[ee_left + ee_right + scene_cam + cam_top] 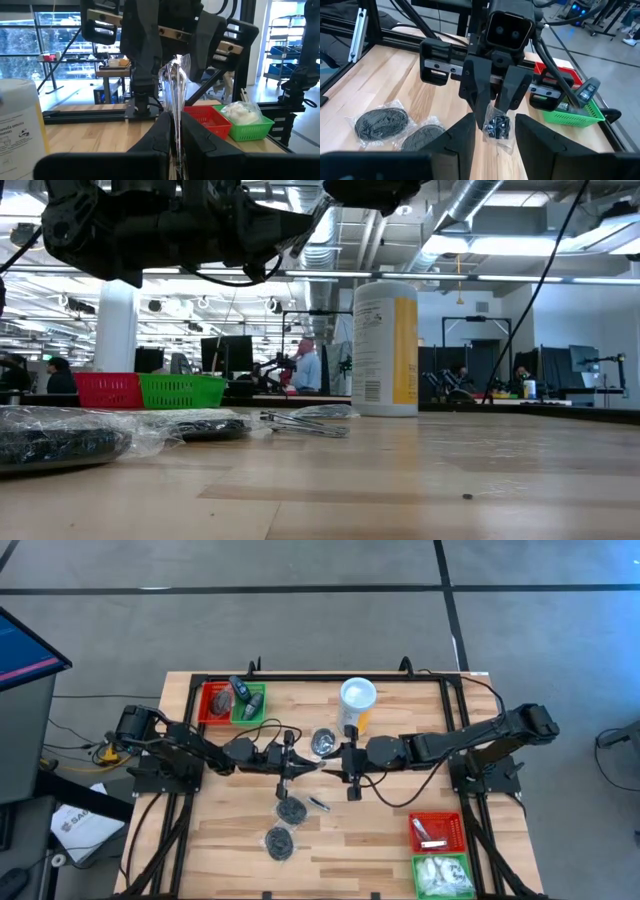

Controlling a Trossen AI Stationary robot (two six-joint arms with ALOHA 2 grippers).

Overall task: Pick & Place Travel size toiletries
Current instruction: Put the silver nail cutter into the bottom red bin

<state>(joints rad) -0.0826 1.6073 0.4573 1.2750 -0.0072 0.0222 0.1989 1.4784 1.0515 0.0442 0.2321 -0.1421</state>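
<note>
Wooden table (400,830), left fingers (492,112) pinching clear packet (498,127), right fingers (492,142) apart.

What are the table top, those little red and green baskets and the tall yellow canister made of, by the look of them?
Table top: pale wood planks, matt, with visible grain and seams. Red basket and green basket: likely moulded plastic, judging by the bright colour and slotted lattice walls. Yellow canister: probably plastic with a printed label and a white lid; smooth, slightly glossy.
</note>
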